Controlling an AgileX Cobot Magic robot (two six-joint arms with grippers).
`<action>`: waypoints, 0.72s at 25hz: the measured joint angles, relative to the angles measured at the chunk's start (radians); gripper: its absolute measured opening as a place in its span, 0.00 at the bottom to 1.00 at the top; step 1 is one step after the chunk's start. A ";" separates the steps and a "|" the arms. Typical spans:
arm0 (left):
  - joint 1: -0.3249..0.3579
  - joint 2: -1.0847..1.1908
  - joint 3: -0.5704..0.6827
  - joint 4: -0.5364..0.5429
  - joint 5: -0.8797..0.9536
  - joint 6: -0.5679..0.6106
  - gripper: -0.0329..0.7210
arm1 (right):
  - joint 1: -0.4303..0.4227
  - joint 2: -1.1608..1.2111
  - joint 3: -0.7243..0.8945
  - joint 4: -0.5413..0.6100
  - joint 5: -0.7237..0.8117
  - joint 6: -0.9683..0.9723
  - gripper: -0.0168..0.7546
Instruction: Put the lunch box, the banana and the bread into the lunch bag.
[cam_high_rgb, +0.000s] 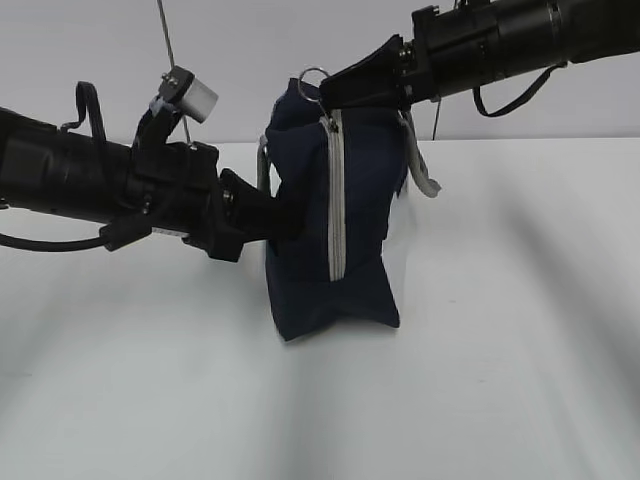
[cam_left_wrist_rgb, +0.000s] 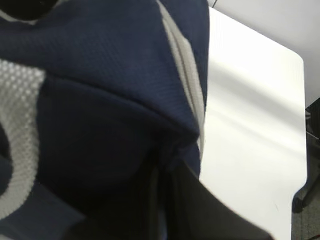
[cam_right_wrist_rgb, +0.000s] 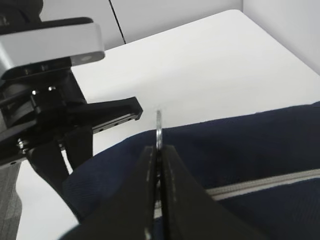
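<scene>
Upright on the bench (cam_high_rgb: 520, 350): lunch bag (cam_high_rgb: 365, 200). Right claw (cam_right_wrist_rgb: 159, 165) clamped on ring pull (cam_right_wrist_rgb: 159, 131); left claw (cam_high_rgb: 285, 222) pinching bag's side fabric.

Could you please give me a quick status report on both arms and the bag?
Right end effector shut on ring pull at bag top. Left end effector pinching lunch bag side fabric. Zipper closed. Lunch box, banana, bread not in view.

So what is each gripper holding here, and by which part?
Right gripper pinches the lunch bag's metal ring pull. Left gripper clamps the bag's side fabric.
</scene>
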 joint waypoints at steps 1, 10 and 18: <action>0.000 0.000 0.000 0.006 0.000 -0.001 0.05 | 0.000 0.000 -0.007 0.000 -0.011 0.005 0.00; 0.000 0.000 0.000 0.048 0.002 -0.004 0.05 | 0.000 0.041 -0.016 0.000 -0.098 0.044 0.00; 0.001 0.000 0.000 0.040 0.004 -0.113 0.06 | 0.000 0.056 -0.042 0.004 -0.062 0.065 0.00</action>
